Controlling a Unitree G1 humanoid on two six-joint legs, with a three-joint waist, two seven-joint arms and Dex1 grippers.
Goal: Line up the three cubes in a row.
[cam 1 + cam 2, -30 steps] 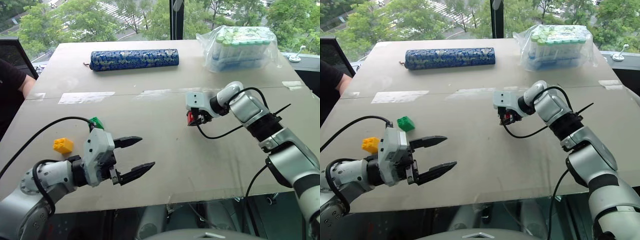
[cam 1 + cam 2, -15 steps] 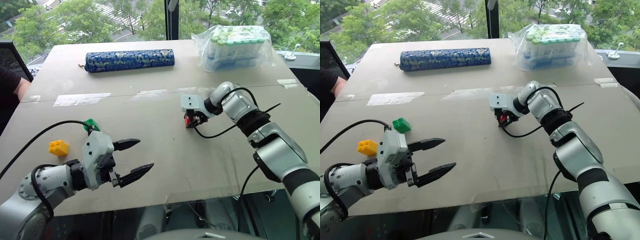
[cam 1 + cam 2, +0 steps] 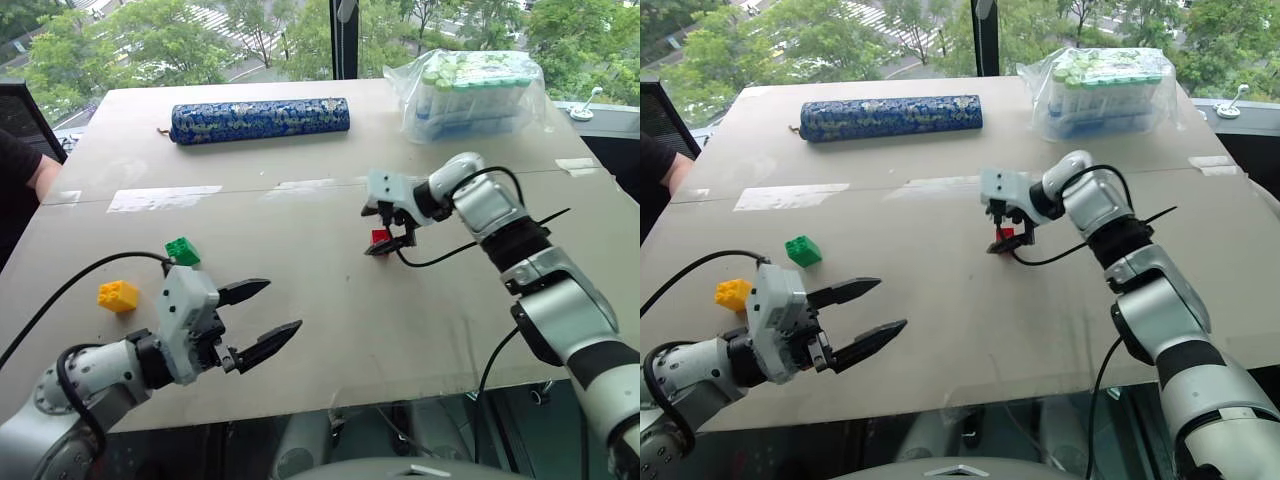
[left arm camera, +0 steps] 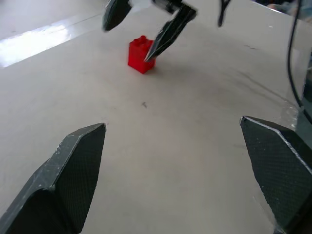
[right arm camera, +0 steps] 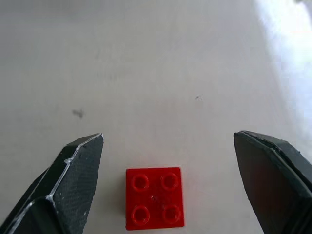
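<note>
table [image 3: 330,300] centre: bare | red cube [image 3: 381,237]: apparently unobstructed beside

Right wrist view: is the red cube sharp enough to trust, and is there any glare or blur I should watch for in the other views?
Right wrist view: red cube sharp, its four studs distinct; a pale glare patch sits at the upper right of the picture. Left wrist view: the cube stays readable, the right gripper above it blurs. Head views: even daylight, soft shadows, bright reflections on the tape strips.

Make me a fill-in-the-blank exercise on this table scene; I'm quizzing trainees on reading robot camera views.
1. The right tool stands open over the ___ cube.
2. The green cube lies nearest the ___ cube.
3. The left tool holds ___.

Missing words: red; yellow; nothing
</note>
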